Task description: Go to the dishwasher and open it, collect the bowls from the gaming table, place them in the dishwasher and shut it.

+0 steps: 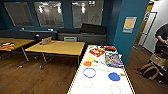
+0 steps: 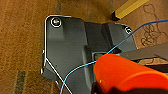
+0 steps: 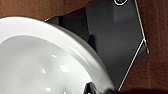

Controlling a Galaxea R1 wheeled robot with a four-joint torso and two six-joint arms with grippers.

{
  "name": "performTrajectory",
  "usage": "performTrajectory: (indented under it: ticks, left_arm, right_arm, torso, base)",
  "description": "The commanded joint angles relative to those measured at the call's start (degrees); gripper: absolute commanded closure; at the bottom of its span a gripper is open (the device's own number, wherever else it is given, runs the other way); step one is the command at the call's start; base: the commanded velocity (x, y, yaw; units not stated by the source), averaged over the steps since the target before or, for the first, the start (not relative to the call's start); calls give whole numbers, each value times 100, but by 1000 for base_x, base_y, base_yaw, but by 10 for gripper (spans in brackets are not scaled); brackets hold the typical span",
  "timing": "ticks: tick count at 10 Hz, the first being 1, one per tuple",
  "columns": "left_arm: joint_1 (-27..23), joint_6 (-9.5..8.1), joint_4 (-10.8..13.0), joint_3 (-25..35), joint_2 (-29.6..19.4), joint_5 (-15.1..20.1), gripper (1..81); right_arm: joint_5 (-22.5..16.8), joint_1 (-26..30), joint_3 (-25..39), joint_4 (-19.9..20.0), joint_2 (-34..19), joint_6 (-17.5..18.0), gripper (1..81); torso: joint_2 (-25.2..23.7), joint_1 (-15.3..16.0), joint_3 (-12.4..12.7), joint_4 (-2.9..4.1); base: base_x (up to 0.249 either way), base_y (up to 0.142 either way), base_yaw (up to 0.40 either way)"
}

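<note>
White bowl (image 3: pixel 42 62): large in the right wrist view, above wood floor (image 3: pixel 155 30); whether that claw pinches it cannot be told. Orange bowl (image 2: pixel 125 72): large in the left wrist view (a blue cable (image 2: pixel 82 66) crosses behind it); grip likewise cannot be told. Head view: white table (image 1: pixel 100 85) with coloured rings, game boxes (image 1: pixel 113 60), wooden tables (image 1: pixel 57 47), a person (image 1: pixel 162 37) at the right edge.

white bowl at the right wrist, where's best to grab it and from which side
Probably the rim, pinched across the wall from the open side. The white bowl is wide, smooth and rounded, too broad to span, and its mouth faces the wrist camera, so the thin rim is the likeliest purchase.
</note>
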Motion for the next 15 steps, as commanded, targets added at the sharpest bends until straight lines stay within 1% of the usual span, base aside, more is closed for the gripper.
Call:
performTrajectory:
  ticks: [1,2,3,5,6,9,15]
  left_arm:
    - [64,-39,51,-47,10,194,811]
    - [72,-48,42,-73,19,194,811]
    - [64,-91,-27,-160,46,238,811]
    - [55,-101,-257,-495,134,274,811]
    - [63,-101,-274,-653,213,282,811]
    - [64,-101,-213,-697,327,300,811]
    - [64,-92,-187,-697,441,343,811]
  right_arm:
    - [-57,52,-500,-244,337,-17,811]
    - [-57,78,-517,-244,337,-17,811]
    - [-57,104,-570,-235,337,-17,811]
    - [-57,175,-632,-217,337,-17,811]
    - [-57,183,-641,-217,328,-17,811]
    - [-57,166,-641,-235,319,-17,811]
    - [-57,175,-640,-261,336,-17,811]
  torso:
    - [0,0,0,0]
    - [0,0,0,0]
    - [0,0,0,0]
    - [-2,-2,2,0]
    - [-2,-2,2,0]
    - [-5,0,2,0]
    - [-9,-11,6,0]
  base:
    - [0,0,0]
    - [0,0,0]
    - [0,0,0]
    - [0,0,0]
    - [0,0,0]
    - [-58,0,0]
    - [-125,0,0]
